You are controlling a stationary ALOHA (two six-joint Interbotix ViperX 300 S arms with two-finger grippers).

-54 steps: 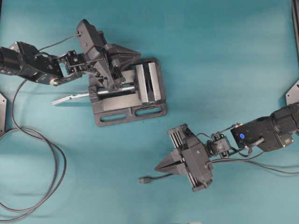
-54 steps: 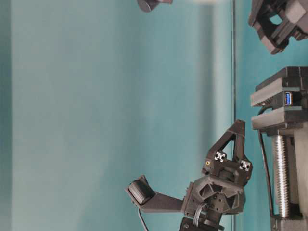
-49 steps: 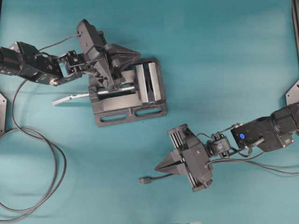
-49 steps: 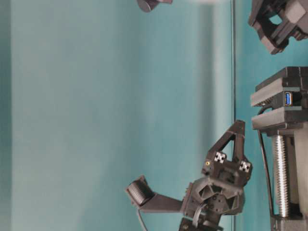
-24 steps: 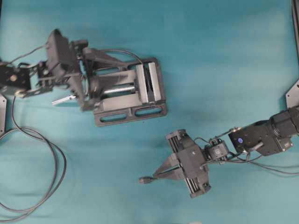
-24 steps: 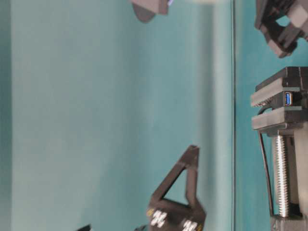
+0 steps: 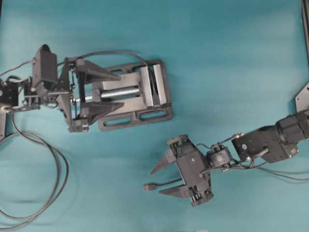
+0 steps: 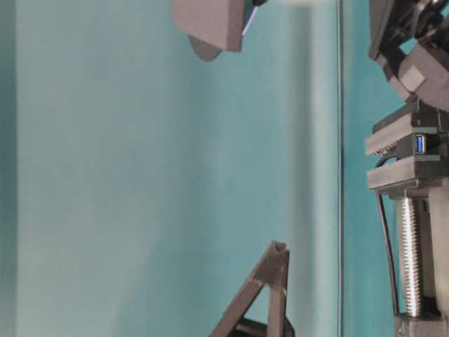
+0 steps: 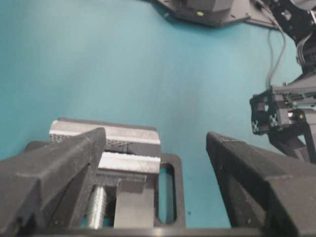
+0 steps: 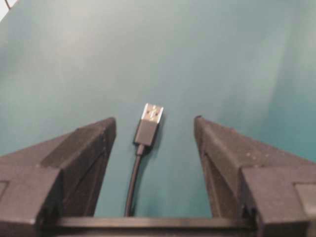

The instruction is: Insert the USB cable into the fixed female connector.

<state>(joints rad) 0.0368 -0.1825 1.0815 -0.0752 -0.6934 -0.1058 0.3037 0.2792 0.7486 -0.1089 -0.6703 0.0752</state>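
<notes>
Looping over the teal desk point(image 7: 231, 58) left of the vise point(image 7: 133, 94), a long dark cable point(image 7: 46, 159), then arching over the vise top. Spread wide and gripping nothing, the left claw point(image 7: 104, 89), its fingers straddling the silver screw point(image 7: 116, 91) at the vise's left end. Clamped in the vise, blue-mouthed in the table-level view, the fixed female connector point(image 8: 419, 144). Lying flat on the desk below-right of the vise, the USB cable point(image 10: 148, 129), plug free. Gaping wide either side of that plug, touching nothing, the right claw point(image 7: 159, 179).
</notes>
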